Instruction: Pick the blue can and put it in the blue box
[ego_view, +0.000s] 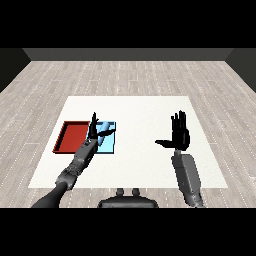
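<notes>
The blue can (105, 129) lies tilted over the far part of the light blue tray (108, 144), just right of my left hand (93, 131). That hand hangs over the tray's left edge with its fingers straight and pointing away from me. Its thumb reaches out over the can, and the fingers are not curled round it. Whether the can rests on the tray floor is hidden by the hand. My right hand (179, 136) is raised over the right half of the table, open, with its fingers spread and its thumb pointing left. It holds nothing.
The red tray (71, 136) lies directly left of the blue tray, touching it. Both sit on the left half of the white table (140, 112). My left forearm (75, 167) crosses the table's near left part.
</notes>
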